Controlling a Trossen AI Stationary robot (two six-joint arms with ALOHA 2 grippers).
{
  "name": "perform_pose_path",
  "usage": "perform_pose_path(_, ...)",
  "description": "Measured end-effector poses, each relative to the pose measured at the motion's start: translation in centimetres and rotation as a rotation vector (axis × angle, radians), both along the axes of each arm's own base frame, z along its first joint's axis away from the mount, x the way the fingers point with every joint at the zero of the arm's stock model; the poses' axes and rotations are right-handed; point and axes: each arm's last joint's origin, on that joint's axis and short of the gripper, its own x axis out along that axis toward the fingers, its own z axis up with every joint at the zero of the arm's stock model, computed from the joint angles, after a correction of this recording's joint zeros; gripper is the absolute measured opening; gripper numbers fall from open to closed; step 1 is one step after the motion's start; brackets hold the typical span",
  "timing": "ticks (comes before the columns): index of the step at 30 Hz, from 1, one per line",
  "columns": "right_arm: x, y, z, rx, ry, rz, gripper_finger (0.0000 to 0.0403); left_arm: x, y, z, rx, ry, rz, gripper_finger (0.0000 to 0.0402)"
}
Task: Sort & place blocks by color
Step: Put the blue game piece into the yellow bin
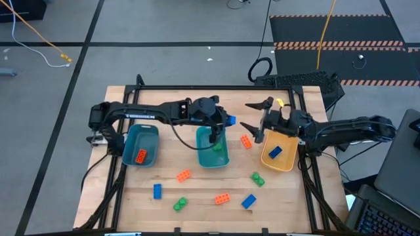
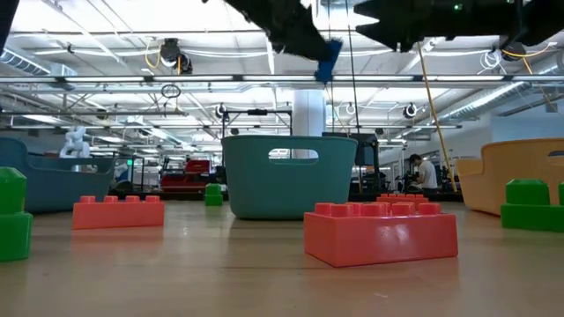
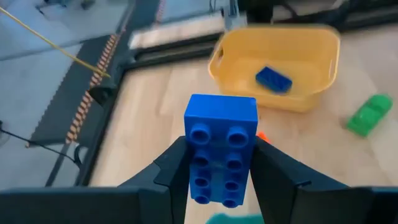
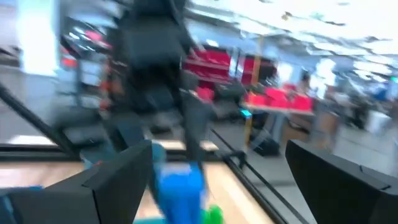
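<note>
Blue block (image 3: pixel 221 149) in left claw (image 1: pixel 228 120) — above middle teal bin's rim (image 1: pixel 211 128).

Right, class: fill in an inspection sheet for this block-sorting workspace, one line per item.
Surface: wooden table, black frame.
Job's things: loose blocks along the near side; orange in left teal bin, green in middle teal bin, blue in yellow bowl.
Clutter: nothing seen.
Grippers: left gripper holds a blue block above the middle bin; right gripper open, empty, beside the bowl.
Cables: yellow cable on floor.
Surroundings: person far behind.
</note>
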Motion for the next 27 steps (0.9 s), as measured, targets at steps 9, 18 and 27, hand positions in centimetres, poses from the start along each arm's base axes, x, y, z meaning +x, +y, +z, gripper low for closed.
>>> perform_pose_path(9, 1.9, 0.0, -1.5, -0.011, 0.036, 0.054, 0.0361, 1.1, 1.0, 0.4, 0.019, -0.137, 0.02, 0.0141)
perform_pose_path(18, 2.2, 0.0, -1.6, -0.067, 0.043, 0.042, 0.0272, 1.2, 0.9, 0.5, 0.005, -0.141, 0.007, 0.0142)
perform_pose_path(27, 2.3, -0.1, -2.1, -0.078, 0.091, 0.043, 0.0128, 1.3, 0.1, 0.4, 0.001, -0.141, -0.038, 0.0143)
